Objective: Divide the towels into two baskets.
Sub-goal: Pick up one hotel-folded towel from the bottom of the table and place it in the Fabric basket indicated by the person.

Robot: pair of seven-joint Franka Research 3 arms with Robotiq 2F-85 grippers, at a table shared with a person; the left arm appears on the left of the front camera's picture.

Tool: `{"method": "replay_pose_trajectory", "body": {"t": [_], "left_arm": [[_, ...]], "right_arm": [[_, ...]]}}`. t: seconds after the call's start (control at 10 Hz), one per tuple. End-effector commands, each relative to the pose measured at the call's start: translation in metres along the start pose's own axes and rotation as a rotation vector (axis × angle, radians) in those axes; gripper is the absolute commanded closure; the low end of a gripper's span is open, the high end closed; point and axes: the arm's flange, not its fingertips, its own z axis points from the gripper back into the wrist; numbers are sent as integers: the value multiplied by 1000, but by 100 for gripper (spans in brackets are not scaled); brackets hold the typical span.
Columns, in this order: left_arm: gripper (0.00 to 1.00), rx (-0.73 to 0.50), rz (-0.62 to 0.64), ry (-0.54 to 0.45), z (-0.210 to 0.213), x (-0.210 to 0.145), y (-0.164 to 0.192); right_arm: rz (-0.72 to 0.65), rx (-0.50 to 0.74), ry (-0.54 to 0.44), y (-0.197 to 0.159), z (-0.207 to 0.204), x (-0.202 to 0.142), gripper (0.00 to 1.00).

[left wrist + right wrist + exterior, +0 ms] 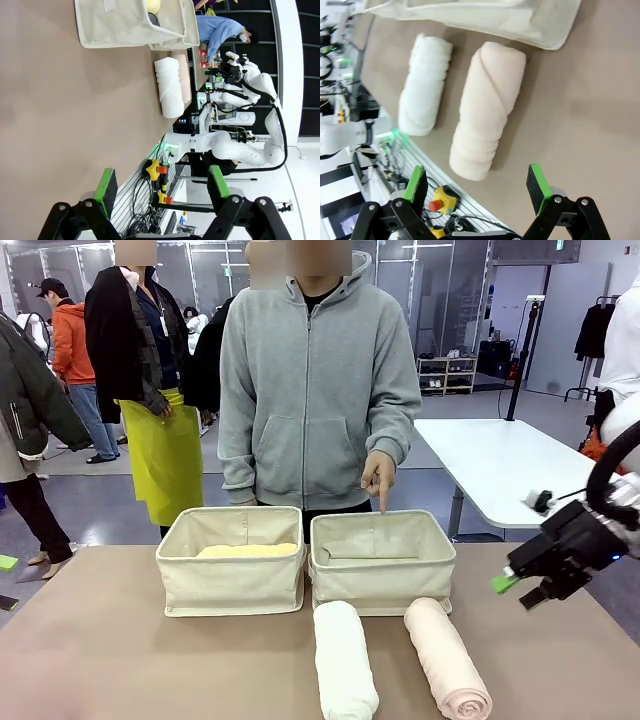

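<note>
The right gripper (518, 592) hangs above the right side of the table (90, 640), jaws spread and nothing between them, just right of the pink towel (447, 658). The left gripper (161, 182) is likewise spread and empty, well away from the towels. 2 rolls lie on the table just near of the baskets: the pink towel and, left of it, the white towel (345, 658), close together but apart. The yellow towel (245, 551) already lies in the left basket (230, 585). The person's hand (378, 478) points 1 finger down at the far rim of the right basket (380, 580), so a towel carried there could meet that finger. A pinch on the loose outer wrap alone may unroll the pink towel. A low carry could catch the soft near wall and push the basket away. The right basket looks empty.
</note>
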Motion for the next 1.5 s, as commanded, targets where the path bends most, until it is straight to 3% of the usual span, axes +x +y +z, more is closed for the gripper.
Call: {"method": "replay_pose_trajectory", "body": {"t": [0.0, 0.5, 1.1, 1.2, 1.4], "left_arm": [[8, -15, -8, -16, -1, -2, -3], [8, -15, -8, -16, -1, -2, -3], [8, -15, -8, -16, -1, -2, -3], [8, -15, -8, -16, -1, -2, -3], [8, -15, -8, -16, -1, -2, -3]], "right_arm": [[-61, -138, 51, 26, -37, 0, 0], [-107, -397, 37, 49, -109, 12, 0], [-56, -458, 63, 56, -160, 14, 0], [-41, -450, 71, 57, -164, 14, 4], [-24, -451, 92, 58, -168, 12, 24]]}}
